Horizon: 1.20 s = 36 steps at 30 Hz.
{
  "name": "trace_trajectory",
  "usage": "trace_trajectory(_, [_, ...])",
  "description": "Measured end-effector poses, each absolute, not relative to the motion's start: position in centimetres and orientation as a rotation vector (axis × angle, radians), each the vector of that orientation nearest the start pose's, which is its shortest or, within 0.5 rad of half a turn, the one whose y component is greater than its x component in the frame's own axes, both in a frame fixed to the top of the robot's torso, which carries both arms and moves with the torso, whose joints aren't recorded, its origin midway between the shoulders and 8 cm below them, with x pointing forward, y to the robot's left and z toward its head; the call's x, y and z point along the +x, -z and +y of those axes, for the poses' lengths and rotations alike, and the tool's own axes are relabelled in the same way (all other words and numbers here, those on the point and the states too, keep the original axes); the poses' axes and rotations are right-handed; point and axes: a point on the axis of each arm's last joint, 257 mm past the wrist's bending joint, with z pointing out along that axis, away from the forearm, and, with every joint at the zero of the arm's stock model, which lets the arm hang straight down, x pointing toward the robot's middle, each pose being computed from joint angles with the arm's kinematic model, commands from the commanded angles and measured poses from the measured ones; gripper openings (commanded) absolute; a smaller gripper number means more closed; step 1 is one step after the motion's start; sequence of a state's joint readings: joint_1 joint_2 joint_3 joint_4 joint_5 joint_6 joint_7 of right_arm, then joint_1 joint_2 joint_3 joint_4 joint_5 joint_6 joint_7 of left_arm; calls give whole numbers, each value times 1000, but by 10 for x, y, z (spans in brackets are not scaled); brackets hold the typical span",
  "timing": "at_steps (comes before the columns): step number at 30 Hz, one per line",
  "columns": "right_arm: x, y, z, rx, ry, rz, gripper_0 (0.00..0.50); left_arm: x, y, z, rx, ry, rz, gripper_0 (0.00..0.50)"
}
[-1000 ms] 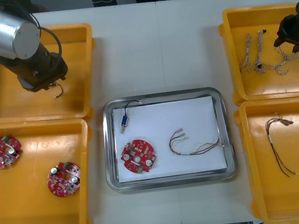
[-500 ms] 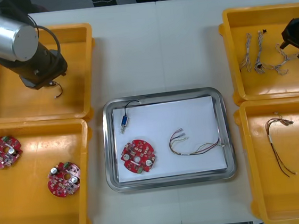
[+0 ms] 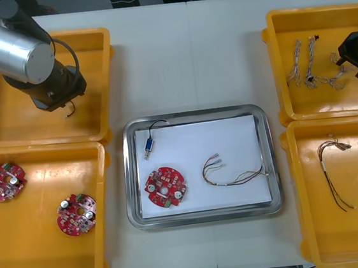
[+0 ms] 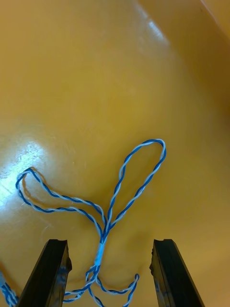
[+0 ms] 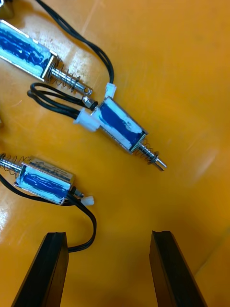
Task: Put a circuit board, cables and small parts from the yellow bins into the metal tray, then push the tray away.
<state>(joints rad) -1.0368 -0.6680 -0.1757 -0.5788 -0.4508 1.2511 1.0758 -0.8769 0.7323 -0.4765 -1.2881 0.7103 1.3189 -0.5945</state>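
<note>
Eyes on my right tool [image 4: 111, 280], poised over the far right-hand yellow plastic bin [image 3: 304, 103], black fingers [image 4: 51, 273] spread wide, nothing between them. The twisted blue-and-white cable [image 4: 106, 225] lies on the bin floor squarely in that gap: bound waist between my two fingers, long loop running straight out ahead, so its long axis follows the gap rather than crossing it. A straight drop and a squeeze should catch the waist, I reckon. My right arm is plainly the nearer; my left tool [image 5: 108, 271] hangs wide and empty over the far left-hand yellow bin [image 3: 24, 128], blue-wrapped small metal parts [image 5: 120, 125] just beyond its fingertips. Mid-bench, the shiny, white-lined metal tray [image 3: 263, 115] already holds a round red circuit board [image 3: 165, 188], a red and yellow cable [image 3: 231, 173] and a small metal part on a black lead [image 3: 149, 145], so this twisted cable looks like the missing piece. Cable tails run out of sight under my fingers, and from above my wrist covers the fingertips, so my height over the floor I cannot tell.
</note>
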Motion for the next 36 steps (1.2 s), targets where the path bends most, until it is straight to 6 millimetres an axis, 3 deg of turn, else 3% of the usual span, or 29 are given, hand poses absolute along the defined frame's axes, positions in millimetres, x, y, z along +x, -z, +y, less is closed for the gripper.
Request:
trace_trajectory(28, [605, 219, -430, 1192, -322, 2401, 500, 602, 215, 285, -671, 168, 2454, 500])
trace_trajectory(29, [605, 219, -430, 1193, -322, 2401, 500, 602, 215, 285, -670, 168, 2454, 474])
trace_trajectory(30, [605, 219, -430, 1193, -323, 2401, 500, 602, 216, 285, -670, 167, 2454, 308])
trace_trajectory(31, [605, 219, -430, 1193, -323, 2401, 500, 602, 216, 285, -669, 167, 2455, 102])
trace_trajectory(32, [605, 219, -430, 1193, -323, 2401, 500, 601, 216, 285, -668, 165, 2456, 0])
trace_trajectory(34, [605, 219, -430, 1193, -324, 2400, 500, 601, 217, 285, -667, 165, 2456, 0])
trace_trajectory(36, [606, 219, -427, 1195, -340, 2399, 430, 602, 217, 285, -667, 165, 2456, 0])
